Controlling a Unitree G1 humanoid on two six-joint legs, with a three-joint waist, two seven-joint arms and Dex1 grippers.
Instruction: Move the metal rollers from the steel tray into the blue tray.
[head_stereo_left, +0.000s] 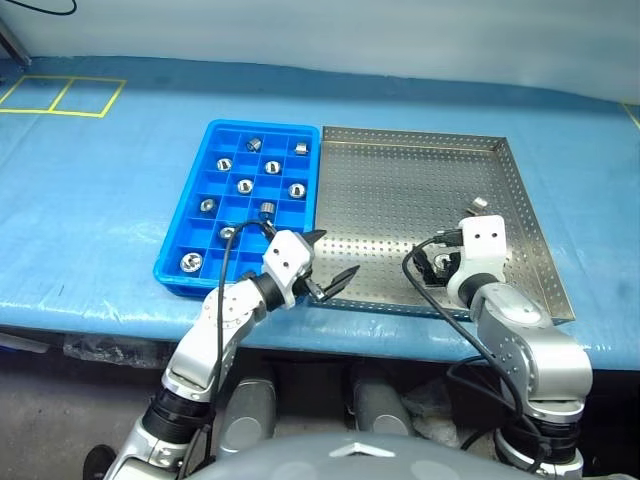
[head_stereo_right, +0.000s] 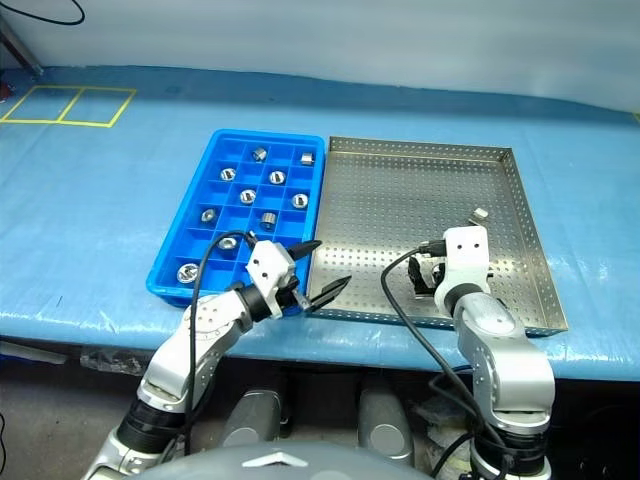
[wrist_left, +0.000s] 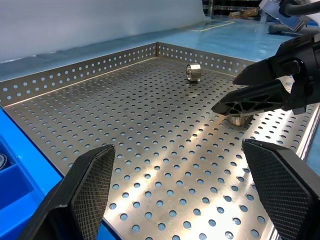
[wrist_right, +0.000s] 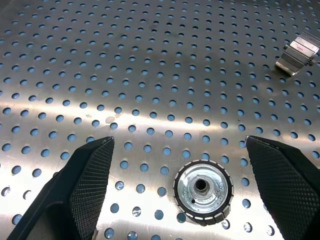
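Blue sheeting (head_stereo_left: 90, 200) over the whole bench, yellow taped rectangles (head_stereo_left: 60, 95) at its far left corner, pale wall behind. Side by side and touching on the sheeting: bright blue plastic tray with square compartments (head_stereo_left: 165, 262) to the left, large perforated silver steel tray with a low rim (head_stereo_left: 400, 180) to the right.

Ten small shiny metal rollers with dark centre holes already sitting one to a compartment in the blue tray, for instance (head_stereo_left: 245, 185). Two left on the steel floor near its right side: one lying on its side toward the far rim (wrist_right: 297, 59), one standing on end with the hole facing up (wrist_right: 202, 192).

Right gripper (wrist_right: 190, 197) tilted down over the near-right part of the steel tray, fingers spread wide and empty, the upright roller on the floor squarely between them but touching neither pad. Left gripper (head_stereo_left: 325, 262) hovering level over the seam between the trays at the near edge, fingers likewise parted, holding nothing.

Likely step: picking the upright roller. Best done by lowering until the pads bracket the knurled wall, then closing evenly across the middle; smooth and round, so prone to squirt out of an off-centre pinch or to tip and roll across the floor.
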